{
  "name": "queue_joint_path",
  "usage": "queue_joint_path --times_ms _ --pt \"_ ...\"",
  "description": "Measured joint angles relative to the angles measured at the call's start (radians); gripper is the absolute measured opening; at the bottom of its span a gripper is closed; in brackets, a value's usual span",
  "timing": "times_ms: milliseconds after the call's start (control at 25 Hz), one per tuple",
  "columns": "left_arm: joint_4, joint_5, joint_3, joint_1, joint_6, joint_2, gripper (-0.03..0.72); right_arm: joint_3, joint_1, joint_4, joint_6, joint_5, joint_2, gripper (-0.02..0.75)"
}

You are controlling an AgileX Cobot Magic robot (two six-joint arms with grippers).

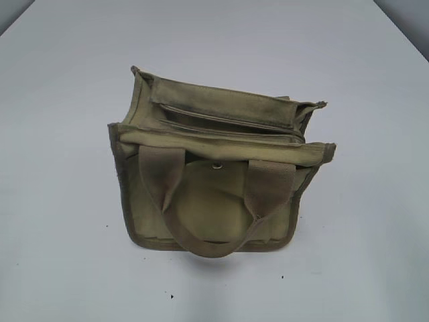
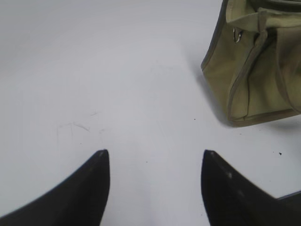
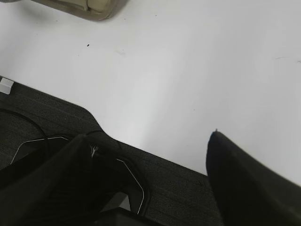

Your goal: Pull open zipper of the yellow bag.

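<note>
The white tabletop point(image 1: 60, 255) carries the yellow bag point(image 1: 214, 201), upright near its middle, with nothing around it or blocking it. The zipper point(image 1: 231, 131) runs straight along the bag's top; one looped handle point(image 1: 201, 245) hangs down the near face.

Only the exterior view shows the zipper; neither arm appears there. The left wrist view shows the left gripper point(image 2: 155, 160) high over bare tabletop, jaws apart, bag up to the right. The right wrist view shows the right gripper point(image 3: 150, 141), jaws apart, over a dark mat point(image 3: 47, 117).
</note>
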Motion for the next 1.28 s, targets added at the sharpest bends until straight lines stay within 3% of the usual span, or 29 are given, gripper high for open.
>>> queue_joint_path --times_ms 920,1080,1280 --pt "-0.001 -0.002 0.000 0.000 -0.001 0.000 0.475 0.000 -0.002 0.006 0.000 -0.001 -0.001 0.584" --pt "-0.001 -0.003 0.000 0.020 -0.001 0.000 0.475 0.000 -0.081 0.015 0.000 -0.002 -0.047 0.583" --pt "-0.001 -0.003 0.000 0.143 -0.001 0.000 0.475 0.000 -0.224 0.039 0.000 -0.003 -0.212 0.583"
